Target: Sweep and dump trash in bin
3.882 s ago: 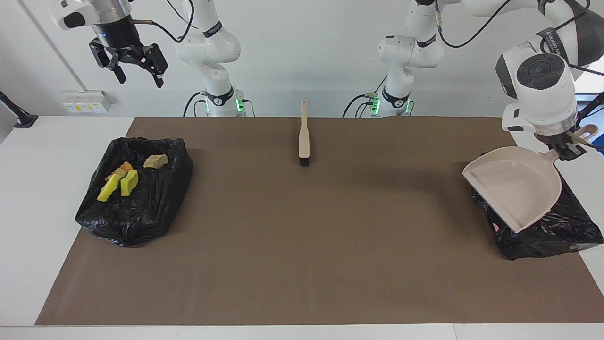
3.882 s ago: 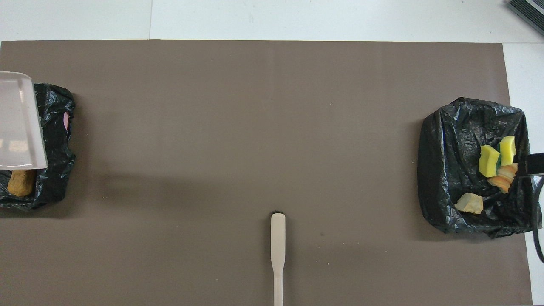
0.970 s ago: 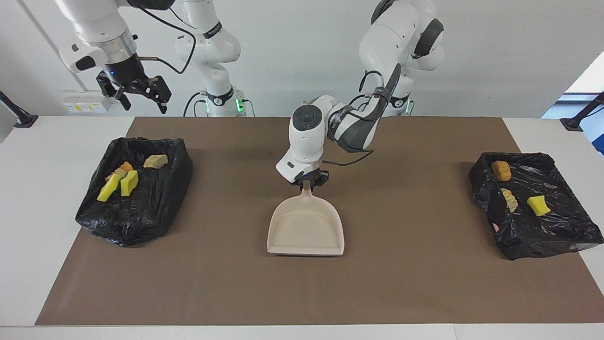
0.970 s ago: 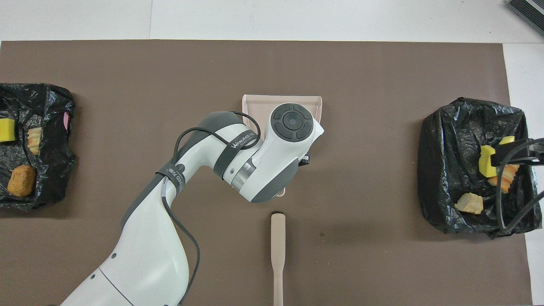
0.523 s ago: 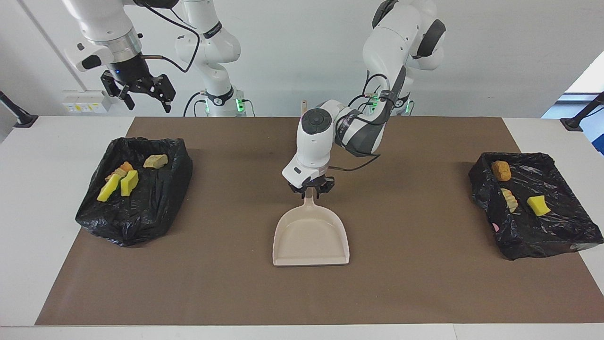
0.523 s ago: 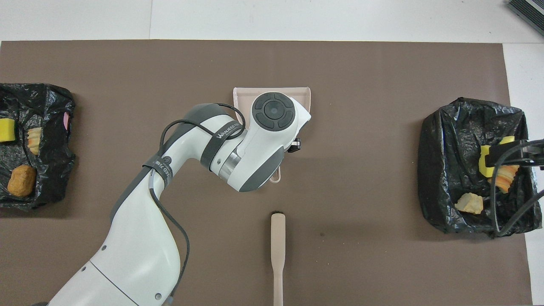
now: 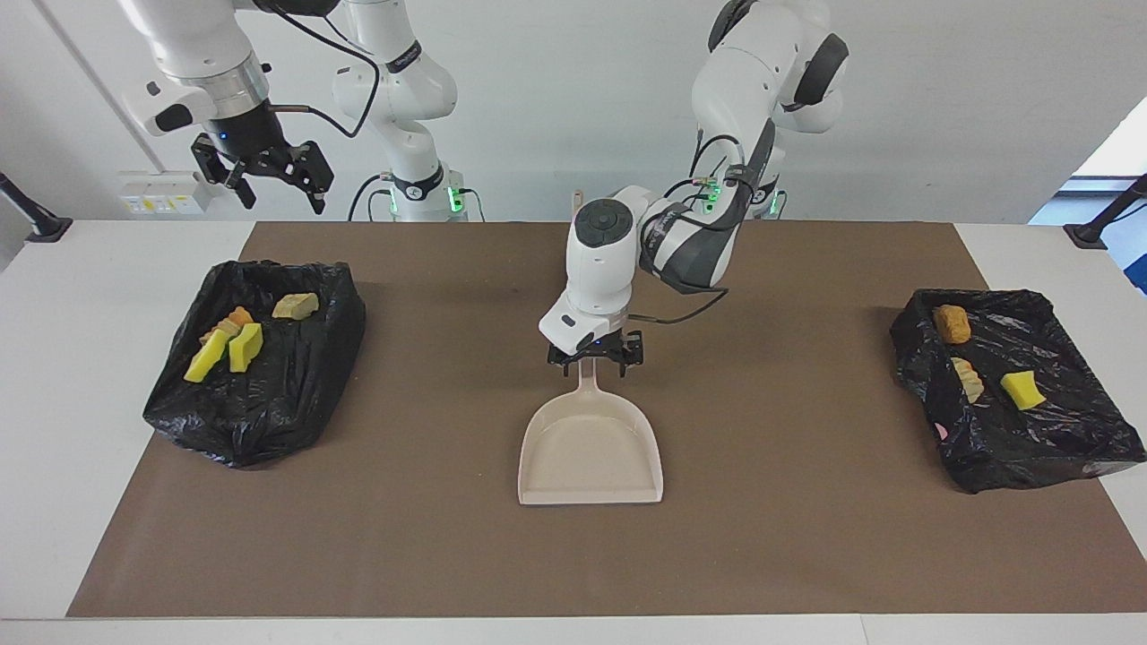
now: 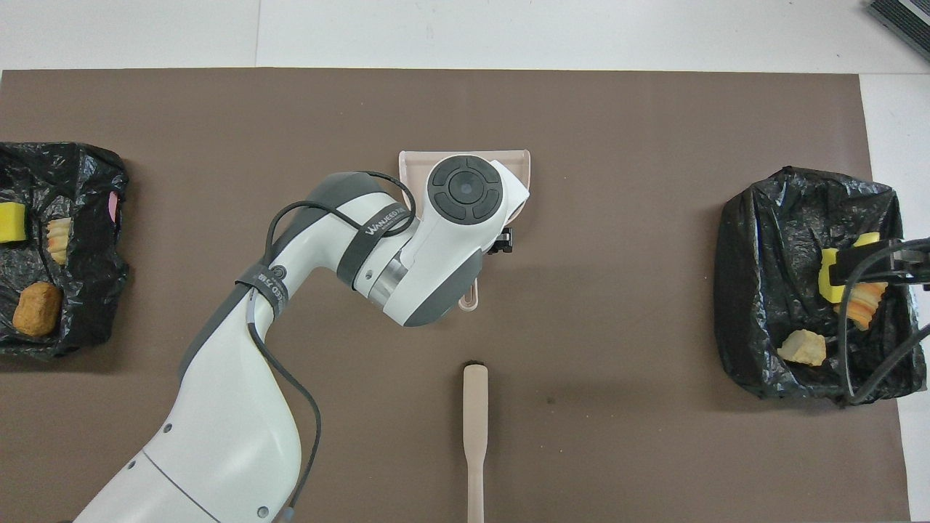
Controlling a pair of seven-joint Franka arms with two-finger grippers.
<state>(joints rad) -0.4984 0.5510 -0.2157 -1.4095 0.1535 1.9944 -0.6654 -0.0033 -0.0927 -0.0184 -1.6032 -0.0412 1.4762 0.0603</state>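
The left gripper [image 7: 595,356] hangs over the handle of the dustpan [image 7: 591,448], fingers spread wide to either side of it and gripping nothing; the pan lies flat mid-mat. Toward the right arm's end from the dustpan, a black-lined bin [image 7: 255,358] holds four pieces of trash [image 7: 235,339], and the right gripper [image 7: 260,172] waits above it, open and empty. Toward the left arm's end, a second bin [image 7: 1021,385] holds three more pieces [image 7: 986,363]. The brush [image 8: 475,428] lies nearer to the robots than the dustpan. Sweeping and dumping look done; the tool is being released, so next the arm should lift clear.
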